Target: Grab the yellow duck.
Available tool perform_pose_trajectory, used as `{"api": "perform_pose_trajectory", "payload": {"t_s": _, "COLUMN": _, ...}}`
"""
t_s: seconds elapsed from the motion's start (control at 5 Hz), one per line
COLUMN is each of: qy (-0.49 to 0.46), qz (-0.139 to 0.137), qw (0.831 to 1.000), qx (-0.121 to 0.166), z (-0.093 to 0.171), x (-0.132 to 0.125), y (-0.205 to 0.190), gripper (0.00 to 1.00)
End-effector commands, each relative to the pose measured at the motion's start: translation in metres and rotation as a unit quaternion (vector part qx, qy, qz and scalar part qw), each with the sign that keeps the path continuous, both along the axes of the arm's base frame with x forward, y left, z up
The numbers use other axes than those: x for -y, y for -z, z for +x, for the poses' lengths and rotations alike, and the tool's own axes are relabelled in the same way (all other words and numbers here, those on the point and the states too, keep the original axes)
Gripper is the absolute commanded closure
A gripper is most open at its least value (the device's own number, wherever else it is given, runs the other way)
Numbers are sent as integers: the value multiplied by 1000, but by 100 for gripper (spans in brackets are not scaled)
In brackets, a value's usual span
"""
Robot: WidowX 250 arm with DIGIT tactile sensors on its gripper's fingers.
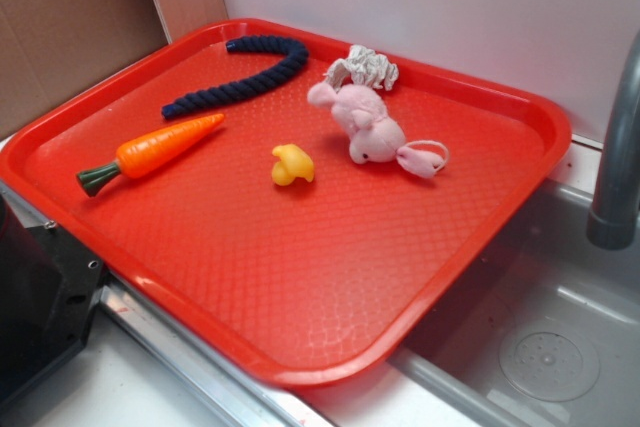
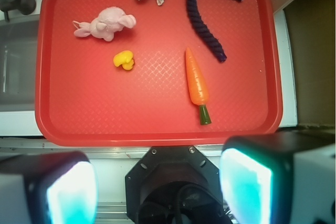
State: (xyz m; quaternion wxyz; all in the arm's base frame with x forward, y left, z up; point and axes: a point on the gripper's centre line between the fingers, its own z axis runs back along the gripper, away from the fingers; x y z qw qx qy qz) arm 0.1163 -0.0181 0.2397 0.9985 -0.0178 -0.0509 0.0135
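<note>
Sink-side setup: red tray (image 1: 480, 237) sits as the surface, partly overhanging the steel basin (image 1: 560, 337), faucet (image 1: 615, 147) at its far side. Everything is laid out loose and spaced, probably so each item can be picked without bumping a neighbour.

Landmark = duck (image 1: 292, 164). It lies on its side near tray centre, touching nothing. Pink plush (image 1: 365, 127) is near it, toward the back wall; white rag (image 1: 362, 67) beyond the plush. Carrot (image 1: 155, 152) is well apart on the other side, green stem pointing to the tray edge. Navy rope (image 1: 240, 72) curls beyond the carrot, at the back rim.

Claw (image 2: 157, 187): wrist view shows both fingers (image 2: 68, 192) spread wide, nothing between them. It hangs outside the tray's near rim, high up, well apart from the duck. In that view the duck (image 2: 124, 60) sits ahead of the claw and slightly to the image-left of its centreline.

My read: approach not started. Needs to travel forward over the rim, centre on the duck, then drop. Duck is small, glossy, rounded, so an off-centre pinch would likely squirt it out. Plush is the closest thing to snag.
</note>
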Motion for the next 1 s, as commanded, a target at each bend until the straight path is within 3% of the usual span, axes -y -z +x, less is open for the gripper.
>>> {"api": "perform_pose_trajectory", "payload": {"t_s": 0.0, "qy": 0, "qz": 0, "qw": 1000, "qx": 0, "z": 0, "x": 0, "y": 0, "gripper": 0}}
{"api": "perform_pose_trajectory", "payload": {"t_s": 0.4, "qy": -20, "qz": 8, "qw": 1000, "qx": 1, "z": 9, "x": -1, "y": 5, "gripper": 0}}
{"api": "perform_pose_trajectory", "payload": {"t_s": 0.6, "qy": -57, "qz": 7, "qw": 998, "qx": 21, "z": 18, "x": -1, "y": 15, "gripper": 0}}
{"api": "perform_pose_trajectory", "payload": {"t_s": 0.8, "qy": -96, "qz": 1, "qw": 995, "qx": 28, "z": 43, "x": 2, "y": 41, "gripper": 0}}
